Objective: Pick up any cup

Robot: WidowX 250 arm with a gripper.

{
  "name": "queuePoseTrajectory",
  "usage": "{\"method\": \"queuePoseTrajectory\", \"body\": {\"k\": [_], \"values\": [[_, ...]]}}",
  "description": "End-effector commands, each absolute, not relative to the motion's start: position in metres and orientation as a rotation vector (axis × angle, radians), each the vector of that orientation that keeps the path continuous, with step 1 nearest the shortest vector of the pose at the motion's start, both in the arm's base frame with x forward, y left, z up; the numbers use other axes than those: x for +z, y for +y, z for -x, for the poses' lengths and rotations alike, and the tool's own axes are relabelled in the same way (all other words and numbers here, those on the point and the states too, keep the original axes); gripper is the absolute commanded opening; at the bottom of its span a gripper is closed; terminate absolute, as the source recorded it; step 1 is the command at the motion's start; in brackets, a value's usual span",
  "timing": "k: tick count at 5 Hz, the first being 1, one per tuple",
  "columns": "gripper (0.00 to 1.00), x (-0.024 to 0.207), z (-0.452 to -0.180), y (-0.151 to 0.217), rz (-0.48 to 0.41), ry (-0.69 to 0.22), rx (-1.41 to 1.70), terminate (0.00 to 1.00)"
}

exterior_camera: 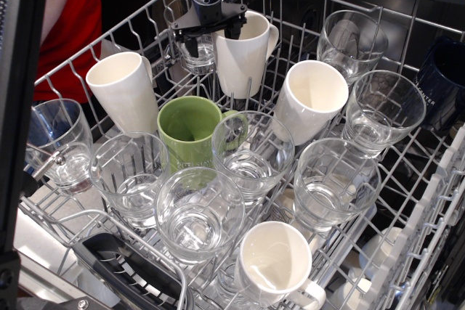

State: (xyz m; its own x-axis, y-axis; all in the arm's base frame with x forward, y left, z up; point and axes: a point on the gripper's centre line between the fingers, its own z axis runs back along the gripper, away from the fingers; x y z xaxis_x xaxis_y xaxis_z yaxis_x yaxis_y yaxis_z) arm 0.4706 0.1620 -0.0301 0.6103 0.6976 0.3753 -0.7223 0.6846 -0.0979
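Note:
Several cream-white cups stand in the dishwasher rack (pixel 429 208): one at the back (pixel 247 59), one at the left (pixel 125 91), one at the right (pixel 311 103) and one at the front (pixel 275 260). My black gripper (pixel 208 34) hangs over the back cup's left rim. One finger (pixel 236 29) is inside the cup's mouth, the other (pixel 181 40) is outside, in front of a glass tumbler. The jaws are spread and hold nothing.
A green mug (pixel 189 132) stands mid-rack among several clear glass tumblers, one (pixel 190 38) right behind my gripper. A dark blue mug (pixel 443 81) sits at the right edge. A person in red (pixel 69 27) stands at the left. A dark bar (pixel 22 107) blocks the left edge.

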Motion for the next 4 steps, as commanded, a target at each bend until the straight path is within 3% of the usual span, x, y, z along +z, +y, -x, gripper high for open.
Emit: {"method": "queuePoseTrajectory", "body": {"k": [1,3,4], "values": [[0.00,-0.002,-0.487,0.163,-0.031,-0.417,0.854,0.00],[0.00,0.015,-0.487,0.159,-0.018,-0.378,0.864,0.00],[0.00,0.046,-0.491,0.162,0.033,-0.371,0.805,0.00]]}}
